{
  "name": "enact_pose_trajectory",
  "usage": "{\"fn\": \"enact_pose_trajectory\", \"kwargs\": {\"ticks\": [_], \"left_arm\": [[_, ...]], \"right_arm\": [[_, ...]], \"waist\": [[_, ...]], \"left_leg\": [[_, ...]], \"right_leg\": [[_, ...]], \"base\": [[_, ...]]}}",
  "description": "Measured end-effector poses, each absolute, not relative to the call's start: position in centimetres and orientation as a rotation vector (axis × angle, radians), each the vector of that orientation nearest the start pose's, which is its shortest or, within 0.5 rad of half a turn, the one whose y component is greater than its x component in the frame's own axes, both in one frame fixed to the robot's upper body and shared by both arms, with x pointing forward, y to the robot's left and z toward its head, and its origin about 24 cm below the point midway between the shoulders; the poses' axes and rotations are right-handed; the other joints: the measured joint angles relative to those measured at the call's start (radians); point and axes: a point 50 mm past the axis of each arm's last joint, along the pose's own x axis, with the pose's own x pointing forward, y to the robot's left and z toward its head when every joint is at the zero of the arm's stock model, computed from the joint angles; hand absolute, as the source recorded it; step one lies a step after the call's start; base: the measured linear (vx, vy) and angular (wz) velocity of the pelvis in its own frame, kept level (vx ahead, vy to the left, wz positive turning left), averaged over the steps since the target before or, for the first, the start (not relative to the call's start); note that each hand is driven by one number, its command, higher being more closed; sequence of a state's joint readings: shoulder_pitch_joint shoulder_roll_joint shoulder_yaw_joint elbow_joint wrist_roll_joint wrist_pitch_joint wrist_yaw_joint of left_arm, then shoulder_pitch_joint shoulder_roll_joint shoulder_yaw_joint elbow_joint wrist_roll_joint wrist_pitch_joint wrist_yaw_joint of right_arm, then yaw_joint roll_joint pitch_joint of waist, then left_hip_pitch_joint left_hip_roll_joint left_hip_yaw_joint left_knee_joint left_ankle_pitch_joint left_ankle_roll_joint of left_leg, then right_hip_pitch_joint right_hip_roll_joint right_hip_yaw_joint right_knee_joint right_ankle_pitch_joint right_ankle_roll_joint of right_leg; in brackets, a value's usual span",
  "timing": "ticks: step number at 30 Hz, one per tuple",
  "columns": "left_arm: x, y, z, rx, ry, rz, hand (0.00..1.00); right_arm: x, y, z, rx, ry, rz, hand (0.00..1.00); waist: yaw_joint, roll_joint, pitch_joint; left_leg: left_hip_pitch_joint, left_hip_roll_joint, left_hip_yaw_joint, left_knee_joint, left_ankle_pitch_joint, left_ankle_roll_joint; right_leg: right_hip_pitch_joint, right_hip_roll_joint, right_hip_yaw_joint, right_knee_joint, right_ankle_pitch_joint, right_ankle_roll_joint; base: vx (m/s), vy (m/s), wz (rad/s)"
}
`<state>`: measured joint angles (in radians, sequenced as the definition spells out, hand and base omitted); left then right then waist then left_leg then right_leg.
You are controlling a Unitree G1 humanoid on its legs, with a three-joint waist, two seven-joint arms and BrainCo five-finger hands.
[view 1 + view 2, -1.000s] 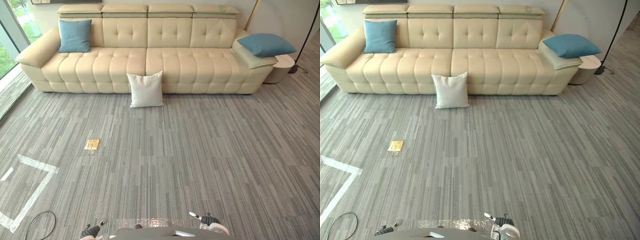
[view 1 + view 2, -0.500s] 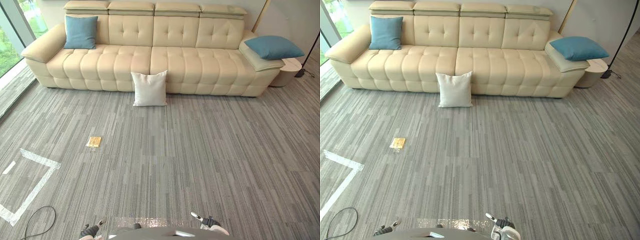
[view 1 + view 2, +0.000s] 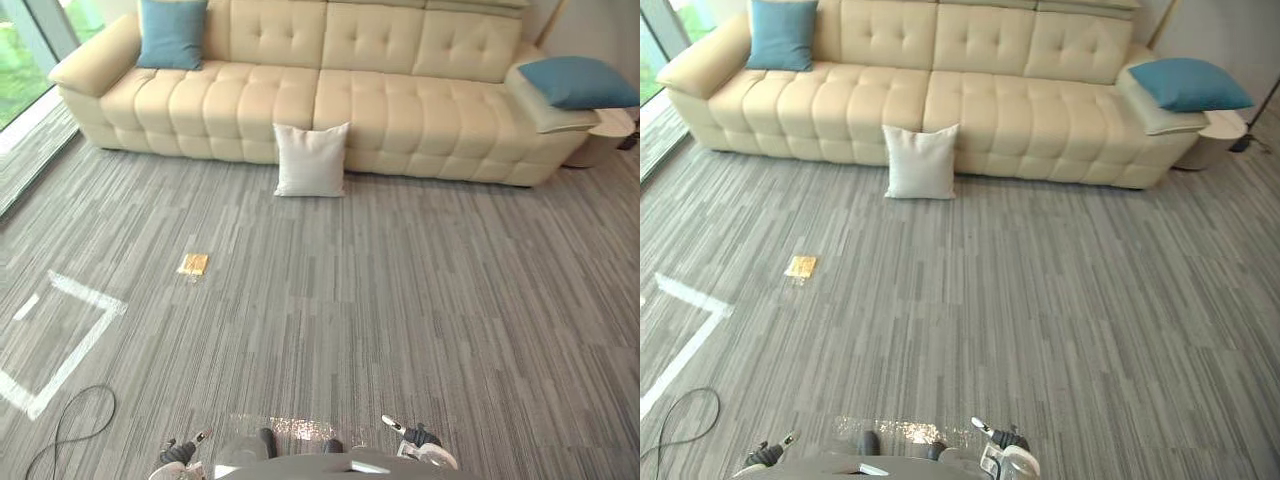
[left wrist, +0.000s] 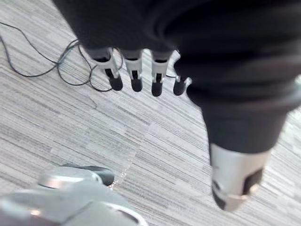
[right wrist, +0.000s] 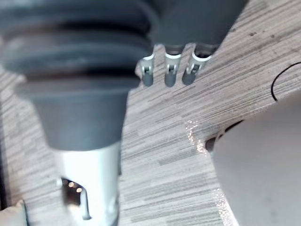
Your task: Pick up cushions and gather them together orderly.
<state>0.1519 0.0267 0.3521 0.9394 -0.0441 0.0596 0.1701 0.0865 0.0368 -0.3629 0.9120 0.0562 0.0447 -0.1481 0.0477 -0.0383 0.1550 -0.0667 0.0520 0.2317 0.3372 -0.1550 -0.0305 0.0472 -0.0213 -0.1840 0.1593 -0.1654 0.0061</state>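
Three cushions sit well apart: white cushion (image 3: 311, 160) on the floor (image 3: 400, 300) against the sofa (image 3: 400, 110), upper centre; left blue cushion (image 3: 172, 33) on its seat, upper left; right blue cushion (image 3: 578, 82) on its armrest, upper right. Left hand (image 4: 134, 70) and right hand (image 5: 170, 66) hold nothing, fingers straight and apart.

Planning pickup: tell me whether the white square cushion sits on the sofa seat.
No, the white square cushion stands on the grey carpet against the cream sofa.

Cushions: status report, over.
Left hand, right hand open, holding nothing. White cushion on floor against sofa; left blue cushion on seat, right blue cushion on armrest. Small yellow object on floor, left of path.
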Motion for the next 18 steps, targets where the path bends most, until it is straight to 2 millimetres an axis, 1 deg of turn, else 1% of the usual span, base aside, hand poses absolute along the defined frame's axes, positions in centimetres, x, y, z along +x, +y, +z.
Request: {"fn": "enact_pose_trajectory", "kwargs": {"ticks": [1,2,3,4,5,7,8,9,10,11,12,13,14,15,16,18], "left_arm": [[7.2,22.0,-15.8,-0.096,1.129,0.567,0.0],[7.3,22.0,-15.7,-0.106,1.119,0.576,0.0],[7.5,22.0,-15.6,-0.13,1.106,0.592,0.0],[7.4,21.9,-15.7,-0.142,1.107,0.601,0.0],[7.4,21.7,-15.7,-0.155,1.108,0.604,0.0],[7.3,21.4,-15.7,-0.184,1.102,0.619,0.0],[7.4,21.3,-15.7,-0.197,1.099,0.627,0.0],[7.5,21.1,-15.7,-0.209,1.093,0.634,0.0],[7.5,21.0,-15.7,-0.214,1.092,0.637,0.0],[7.3,20.8,-15.8,-0.231,1.098,0.645,0.0],[7.3,20.9,-15.8,-0.23,1.1,0.645,0.0],[7.4,21.3,-15.7,-0.217,1.094,0.651,0.0],[8.0,21.3,-15.6,-0.215,1.078,0.647,0.0],[8.0,21.4,-15.6,-0.212,1.08,0.647,0.0],[7.9,21.6,-15.6,-0.216,1.08,0.658,0.0],[7.8,21.8,-15.6,-0.208,1.082,0.662,0.0]], "right_arm": [[10.5,-19.5,-15.4,0.184,1.041,-0.51,0.0],[10.6,-19.4,-15.4,0.185,1.039,-0.505,0.0],[11.2,-19.4,-15.1,0.185,1.014,-0.498,0.0],[11.3,-19.5,-15.0,0.179,1.009,-0.494,0.0],[11.5,-19.7,-14.9,0.175,1.004,-0.495,0.0],[11.8,-19.9,-14.8,0.171,0.995,-0.497,0.0],[12.4,-19.9,-14.6,0.171,0.982,-0.496,0.0],[12.9,-19.8,-14.5,0.172,0.971,-0.488,0.0],[13.1,-19.7,-14.4,0.169,0.967,-0.48,0.0],[13.6,-19.3,-14.3,0.157,0.958,-0.453,0.0],[13.8,-19.1,-14.2,0.157,0.953,-0.446,0.0],[14.5,-18.2,-14.2,0.195,0.946,-0.435,0.0],[15.4,-17.7,-13.8,0.214,0.922,-0.424,0.0],[15.7,-17.5,-13.7,0.221,0.914,-0.419,0.0],[15.9,-17.3,-13.7,0.228,0.906,-0.411,0.0],[15.7,-17.3,-13.8,0.228,0.906,-0.416,0.0]], "waist": [[0.001,-0.003,0.006],[0.003,0.003,0.014],[0.008,-0.004,0.031],[0.01,0.002,0.038],[0.007,0.004,0.037],[0.014,0.012,0.041],[0.023,0.015,0.043],[0.034,0.02,0.046],[0.038,0.024,0.046],[0.041,0.038,0.044],[0.043,0.032,0.044],[0.052,0.008,0.041],[0.05,0.005,0.039],[0.051,0.0,0.04],[0.055,-0.015,0.033],[0.058,-0.026,0.022]], "left_leg": [[-0.035,0.012,0.007,0.084,-0.006,-0.01],[-0.096,0.034,0.016,0.225,0.003,-0.022],[-0.169,0.056,0.018,0.382,0.015,-0.028],[-0.197,0.069,0.018,0.416,-0.011,-0.022],[-0.23,0.088,0.018,0.412,-0.045,-0.025],[-0.263,0.1,0.02,0.326,-0.047,-0.028],[-0.284,0.097,0.019,0.223,-0.026,-0.033],[-0.295,0.093,0.016,0.084,0.03,-0.044],[-0.296,0.092,0.013,0.02,0.059,-0.046],[-0.296,0.095,0.001,-0.085,0.146,-0.062],[-0.293,0.085,0.009,-0.075,0.214,-0.044],[-0.316,0.056,0.027,-0.018,0.157,0.002],[-0.351,0.051,0.027,0.044,0.102,0.029],[-0.359,0.043,0.028,0.072,0.076,0.038],[-0.362,0.033,0.051,0.176,-0.006,0.077],[-0.349,0.025,0.071,0.228,-0.069,0.089]], "right_leg": [[0.002,-0.002,0.0,0.011,-0.011,-0.001],[0.012,-0.007,0.002,0.016,-0.022,-0.006],[0.036,-0.017,0.01,0.02,-0.03,-0.015],[0.04,-0.019,0.01,0.021,-0.04,-0.019],[0.055,-0.026,0.016,0.02,-0.052,-0.012],[0.062,-0.045,0.033,0.017,-0.065,0.005],[0.063,-0.065,0.044,0.013,-0.075,0.02],[0.072,-0.086,0.061,0.003,-0.088,0.041],[0.08,-0.094,0.066,-0.004,-0.095,0.054],[0.098,-0.105,0.078,-0.024,-0.113,0.083],[0.109,-0.118,0.091,-0.038,-0.121,0.093],[0.117,-0.147,0.115,-0.065,-0.125,0.063],[0.105,-0.142,0.143,-0.039,-0.091,0.06],[0.101,-0.146,0.145,-0.019,-0.087,0.063],[0.109,-0.187,0.149,0.013,-0.07,0.094],[0.118,-0.204,0.17,0.049,-0.061,0.111]], "base": [[0.07,-0.03,0.0],[0.12,0.006,-0.08],[0.12,0.034,-0.12],[0.2,0.096,-0.12],[0.19,0.104,-0.08],[0.24,0.165,-0.15],[0.29,0.239,-0.31],[0.41,0.35,-0.31],[0.32,0.31,-0.3],[0.45,0.432,-0.22],[0.49,0.411,-0.31],[0.49,0.354,-0.21],[0.52,0.274,-0.15],[0.62,0.339,-0.07],[0.62,0.353,-0.09],[0.44,0.252,-0.21]]}}
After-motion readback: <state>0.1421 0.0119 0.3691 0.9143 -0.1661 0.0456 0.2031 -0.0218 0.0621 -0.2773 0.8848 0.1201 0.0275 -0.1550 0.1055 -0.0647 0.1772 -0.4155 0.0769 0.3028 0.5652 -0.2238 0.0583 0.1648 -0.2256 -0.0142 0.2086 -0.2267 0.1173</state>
